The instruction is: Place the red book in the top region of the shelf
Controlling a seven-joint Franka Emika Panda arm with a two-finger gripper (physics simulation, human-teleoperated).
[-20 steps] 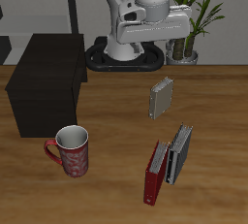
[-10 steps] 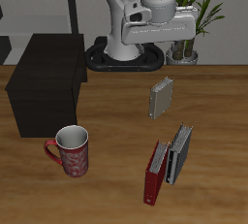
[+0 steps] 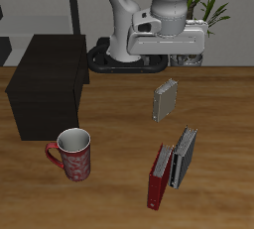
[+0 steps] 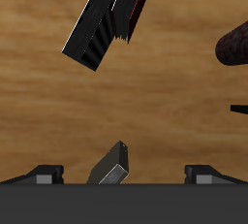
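The red book (image 3: 156, 176) stands upright near the table's front edge, touching a grey book (image 3: 183, 157) beside it. It also shows in the wrist view (image 4: 134, 3) next to that grey book (image 4: 94, 29). The dark shelf (image 3: 45, 82) stands at the far side of the table from the books, beyond the mug. My gripper (image 3: 171, 57) hangs high above the table, farther back than a second grey book (image 3: 165, 100). In the wrist view my gripper (image 4: 124, 175) is open and empty, with that grey book (image 4: 111, 165) between the fingertips' line of sight.
A red patterned mug (image 3: 73, 154) stands in front of the shelf, also at the wrist view's edge (image 4: 235, 46). A potted plant (image 3: 203, 15) and a rack stand behind the table.
The arm has swung sideways away from the shelf, toward the plant, and the hand has come a little lower. The books, mug and shelf have not moved.
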